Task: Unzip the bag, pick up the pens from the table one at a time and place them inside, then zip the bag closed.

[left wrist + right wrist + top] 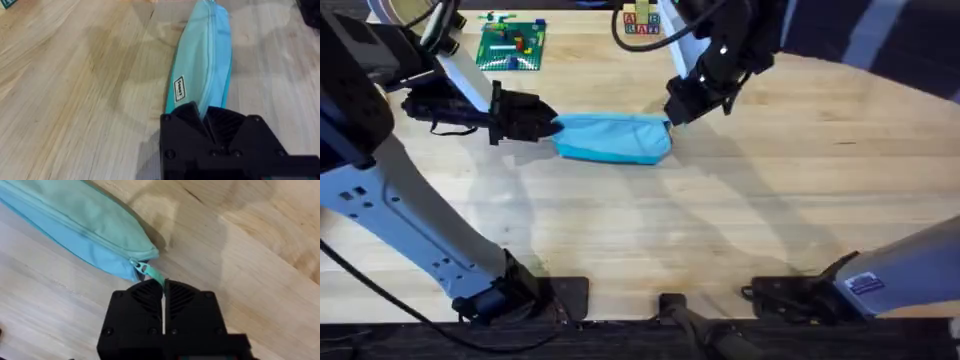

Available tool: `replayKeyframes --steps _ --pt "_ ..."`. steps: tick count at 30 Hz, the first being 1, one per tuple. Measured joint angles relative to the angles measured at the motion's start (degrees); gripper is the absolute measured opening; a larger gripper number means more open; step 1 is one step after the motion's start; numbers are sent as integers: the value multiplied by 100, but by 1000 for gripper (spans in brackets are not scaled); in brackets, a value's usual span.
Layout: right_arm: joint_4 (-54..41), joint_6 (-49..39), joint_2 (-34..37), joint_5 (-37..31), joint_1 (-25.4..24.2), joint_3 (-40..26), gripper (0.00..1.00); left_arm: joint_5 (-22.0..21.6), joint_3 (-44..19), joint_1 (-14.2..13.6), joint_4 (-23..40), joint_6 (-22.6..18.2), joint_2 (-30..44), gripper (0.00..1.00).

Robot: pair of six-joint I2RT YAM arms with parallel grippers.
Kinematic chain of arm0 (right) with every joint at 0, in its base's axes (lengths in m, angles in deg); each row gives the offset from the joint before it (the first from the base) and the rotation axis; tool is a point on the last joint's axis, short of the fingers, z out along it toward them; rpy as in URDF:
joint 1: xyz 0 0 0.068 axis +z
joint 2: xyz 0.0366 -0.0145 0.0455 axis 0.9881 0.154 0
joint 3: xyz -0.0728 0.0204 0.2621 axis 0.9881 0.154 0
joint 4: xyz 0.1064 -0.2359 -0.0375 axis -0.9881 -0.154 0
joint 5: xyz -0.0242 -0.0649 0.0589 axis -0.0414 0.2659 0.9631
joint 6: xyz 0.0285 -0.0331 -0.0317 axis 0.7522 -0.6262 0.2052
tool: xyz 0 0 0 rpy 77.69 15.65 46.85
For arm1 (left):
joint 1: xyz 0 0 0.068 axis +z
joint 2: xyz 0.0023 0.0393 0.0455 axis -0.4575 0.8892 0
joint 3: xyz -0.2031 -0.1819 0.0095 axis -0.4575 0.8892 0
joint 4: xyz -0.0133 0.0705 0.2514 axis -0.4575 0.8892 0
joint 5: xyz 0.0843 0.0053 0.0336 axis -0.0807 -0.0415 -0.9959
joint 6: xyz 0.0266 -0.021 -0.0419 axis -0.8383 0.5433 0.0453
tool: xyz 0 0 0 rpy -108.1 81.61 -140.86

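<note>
The light blue bag lies lengthwise across the middle of the table, its zip closed along its whole visible length. My left gripper is shut on the bag's left end. At the bag's right end, my right gripper is shut on the teal zipper pull, which runs into the slit between the two fingers. The pens are out of view.
A green baseplate with small bricks sits at the back left. Coloured letter blocks stand at the back centre. Bare wood stretches in front of the bag and to its right.
</note>
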Motion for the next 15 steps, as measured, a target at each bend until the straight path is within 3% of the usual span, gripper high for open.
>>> replayKeyframes --steps 9,15 --pt "-453 338 -151 -371 -92 0 31 -44 0 -12 -1 0 -1 42" --pt "-827 865 -129 -869 -875 0 31 -79 0 39 -26 0 0 42"
